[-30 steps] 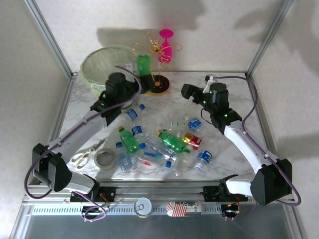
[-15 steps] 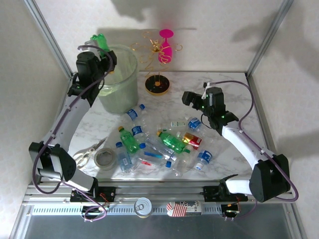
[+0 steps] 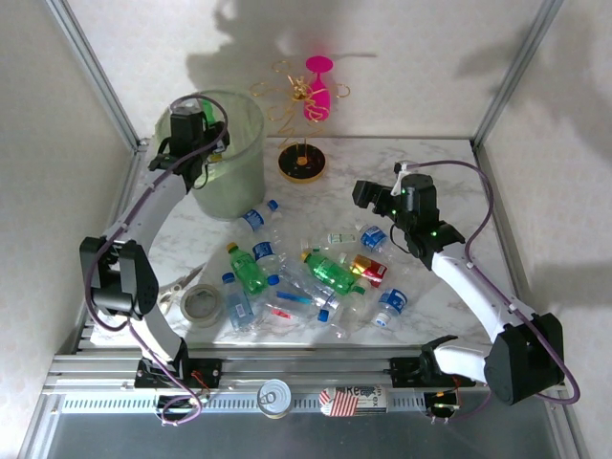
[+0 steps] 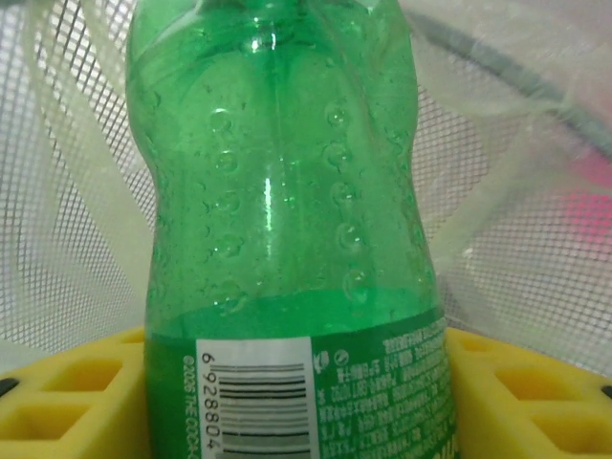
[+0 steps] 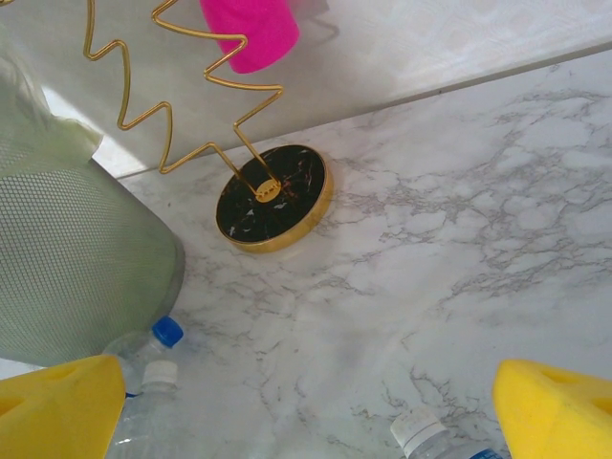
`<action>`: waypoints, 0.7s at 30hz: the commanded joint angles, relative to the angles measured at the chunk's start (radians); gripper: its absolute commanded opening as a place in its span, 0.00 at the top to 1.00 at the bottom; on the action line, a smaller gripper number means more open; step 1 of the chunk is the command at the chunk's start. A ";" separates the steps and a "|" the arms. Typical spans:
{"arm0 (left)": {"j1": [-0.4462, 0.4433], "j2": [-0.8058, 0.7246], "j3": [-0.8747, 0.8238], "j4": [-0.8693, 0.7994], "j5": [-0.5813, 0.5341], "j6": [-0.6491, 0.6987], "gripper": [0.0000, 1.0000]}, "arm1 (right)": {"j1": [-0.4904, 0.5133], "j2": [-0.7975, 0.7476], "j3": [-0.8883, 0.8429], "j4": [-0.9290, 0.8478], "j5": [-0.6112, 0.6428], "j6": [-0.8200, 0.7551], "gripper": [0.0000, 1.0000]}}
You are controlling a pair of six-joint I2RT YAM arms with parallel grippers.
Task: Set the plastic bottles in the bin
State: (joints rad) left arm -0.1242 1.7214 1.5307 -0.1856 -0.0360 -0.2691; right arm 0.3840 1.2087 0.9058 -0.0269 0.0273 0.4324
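Hanging in the mouth of the bin [image 3: 239, 164], 1 green bottle [image 4: 277, 220] is being released by the left gripper [image 4: 296, 382], not dropped yet. I think the job is only starting. Many plastic bottles [image 3: 330, 271] are lying well in front of that gripper, near the right gripper [image 3: 371, 196], which is waiting wide open, holding nothing.

Bright light falls from above, throwing soft grey shadows on the back wall [image 3: 421, 86], while the close green bottle [image 4: 277, 220] carries a vertical glint and looks slightly soft.
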 commanded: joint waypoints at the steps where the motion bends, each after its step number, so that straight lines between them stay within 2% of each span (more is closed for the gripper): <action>1: 0.004 -0.003 0.054 -0.019 -0.041 -0.001 0.24 | -0.007 -0.013 -0.006 0.005 0.011 -0.016 0.01; 3: 0.005 -0.007 0.070 -0.024 -0.041 -0.002 0.11 | -0.006 -0.014 -0.008 0.011 -0.005 -0.022 0.01; 6: 0.003 -0.022 0.088 -0.029 -0.035 -0.004 0.00 | -0.006 -0.013 -0.013 0.022 -0.019 -0.027 0.01; 14: -0.019 -0.124 0.093 -0.009 0.029 -0.022 0.00 | -0.006 0.029 0.006 -0.030 -0.013 -0.031 0.01; 21: -0.108 -0.267 -0.011 0.072 0.029 -0.051 0.00 | -0.007 0.094 0.051 -0.216 0.075 -0.039 0.01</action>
State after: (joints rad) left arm -0.1944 1.5238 1.5658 -0.1692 -0.0246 -0.2962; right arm 0.3840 1.2881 0.9188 -0.1333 0.0479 0.4065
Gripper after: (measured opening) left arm 0.995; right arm 0.988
